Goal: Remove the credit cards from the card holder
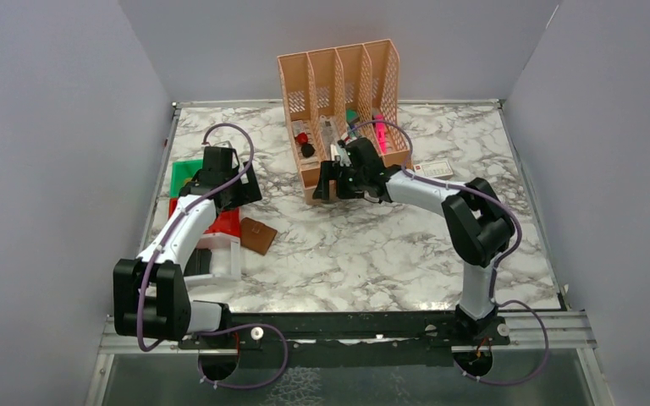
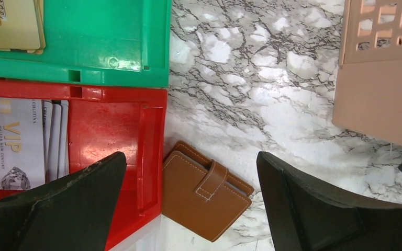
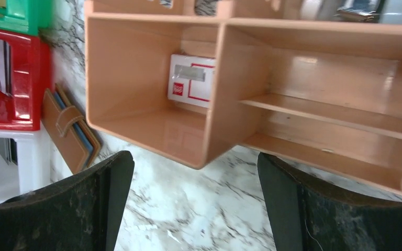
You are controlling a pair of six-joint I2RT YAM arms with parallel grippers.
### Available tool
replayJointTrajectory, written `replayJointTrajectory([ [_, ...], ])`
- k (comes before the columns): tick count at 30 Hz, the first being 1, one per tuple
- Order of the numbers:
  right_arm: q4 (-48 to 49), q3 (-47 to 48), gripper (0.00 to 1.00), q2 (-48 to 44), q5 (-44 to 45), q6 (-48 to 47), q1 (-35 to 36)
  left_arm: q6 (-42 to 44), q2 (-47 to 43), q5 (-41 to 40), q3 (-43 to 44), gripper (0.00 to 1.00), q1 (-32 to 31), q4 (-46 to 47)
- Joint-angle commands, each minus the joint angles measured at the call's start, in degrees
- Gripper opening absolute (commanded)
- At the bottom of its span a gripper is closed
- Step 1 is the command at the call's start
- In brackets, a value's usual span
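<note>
Left wrist: card holder (image 2: 204, 196) abuts red tray (image 2: 153, 141) edge

At left of tabletop (image 1: 372, 245), three trays abutting in a row from back to front: rear tray (image 2: 110, 52), middle tray (image 2: 110, 130), front tray (image 1: 228, 254); credit cards (image 2: 15, 141) in the middle tray, further cards (image 2: 8, 23) in the rear tray. Card holder (image 2: 205, 191) flat on the tabletop, just beside the middle tray's right wall, below the left tool (image 2: 191, 157). At back centre, desk organiser (image 1: 338, 76) with small items in its compartments, a box (image 1: 434, 169) just right of it, right tool (image 3: 193, 157) before its near corner.
</note>
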Motion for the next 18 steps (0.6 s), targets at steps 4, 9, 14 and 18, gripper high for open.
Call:
replayJointTrajectory([
  [4, 0.31, 9.89, 0.92, 7.19, 4.13, 0.35, 1.25, -0.25, 1.25, -2.61, 1.15, 0.99, 0.14, 0.6],
  [9, -1.49, 11.38, 0.93, 7.67, 4.66, -1.06, 1.39, 0.72, 4.54, -3.04, 3.41, 0.99, 0.26, 0.31],
  [14, -3.63, 9.18, 0.94, 3.77, 0.61, -3.09, 1.39, 0.95, 8.13, -3.13, 6.13, 0.98, 0.35, 0.02],
  [18, -2.64, 3.09, 0.94, -2.14, -0.29, -3.73, 1.34, 1.19, 7.29, -2.77, 9.26, 0.98, 0.35, -1.36],
])
